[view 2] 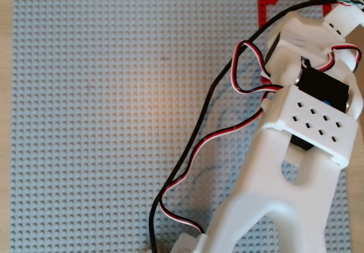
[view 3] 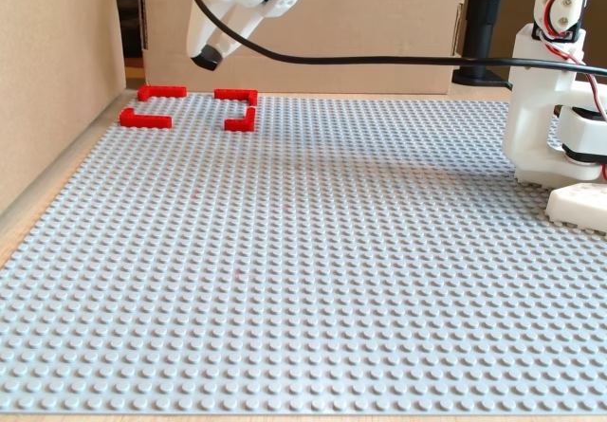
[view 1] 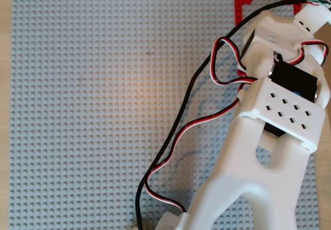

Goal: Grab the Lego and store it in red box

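Note:
In the fixed view my white gripper (view 3: 207, 52) hangs above the red box (view 3: 145, 119), a square of thin red corner brackets at the far left of the grey baseplate (view 3: 313, 251). Its fingers are closed on a small black piece, the Lego (view 3: 205, 61), which shows at the tip, well above the plate. In both overhead views the arm covers most of the red box (view 1: 242, 5) (view 2: 266, 5) at the top right. The fingertips and the Lego are hidden there.
Cardboard walls (view 3: 47, 71) stand along the left and back of the plate. The arm's white base (view 3: 545, 109) stands at the right edge. A black cable (view 3: 379, 60) hangs across the back, and red-white wires (view 1: 170, 147) loop over the plate.

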You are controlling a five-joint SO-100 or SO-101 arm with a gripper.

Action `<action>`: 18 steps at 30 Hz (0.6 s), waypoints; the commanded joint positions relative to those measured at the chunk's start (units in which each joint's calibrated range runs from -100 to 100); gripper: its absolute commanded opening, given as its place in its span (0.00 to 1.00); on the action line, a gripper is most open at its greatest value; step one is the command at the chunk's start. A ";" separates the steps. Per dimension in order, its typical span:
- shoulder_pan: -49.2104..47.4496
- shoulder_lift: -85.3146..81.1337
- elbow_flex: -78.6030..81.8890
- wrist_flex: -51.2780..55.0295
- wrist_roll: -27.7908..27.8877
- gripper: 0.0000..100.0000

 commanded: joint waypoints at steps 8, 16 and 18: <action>-2.81 -0.25 -0.24 -0.91 0.94 0.17; -2.51 -4.06 -1.87 5.15 0.99 0.11; -2.51 -7.79 -1.96 7.60 0.99 0.07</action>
